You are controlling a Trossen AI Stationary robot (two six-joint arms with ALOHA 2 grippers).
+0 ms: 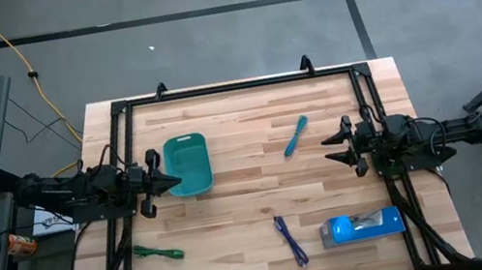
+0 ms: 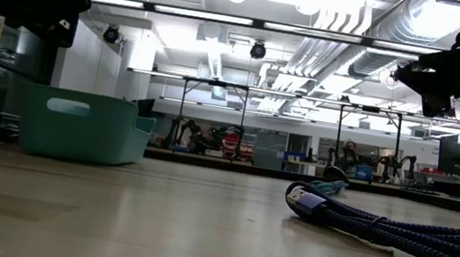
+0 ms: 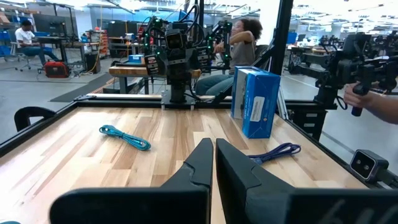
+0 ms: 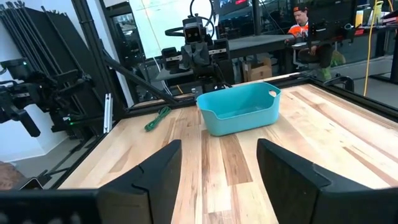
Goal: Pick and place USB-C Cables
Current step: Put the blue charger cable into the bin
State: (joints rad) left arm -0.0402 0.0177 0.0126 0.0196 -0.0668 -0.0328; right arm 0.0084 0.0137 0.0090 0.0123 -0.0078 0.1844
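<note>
Three cable bundles lie flat on the wooden table: a light blue one point(image 1: 295, 135) at the far middle, a dark blue-purple one point(image 1: 290, 240) at the near middle, and a green one point(image 1: 159, 253) at the near left. My left gripper point(image 1: 176, 178) is shut and empty, held above the teal tray point(image 1: 189, 166). My right gripper point(image 1: 327, 152) is open and empty at the table's right side. The left wrist view shows the light blue cable point(image 3: 125, 137) and the purple cable point(image 3: 275, 152); the right wrist view shows the green cable point(image 4: 158, 119).
A bright blue rectangular box point(image 1: 362, 226) lies at the near right, beside the purple cable. A black frame point(image 1: 233, 87) runs round the table's far and side edges. Bare wood lies in the table's middle. People sit and stand in the room beyond.
</note>
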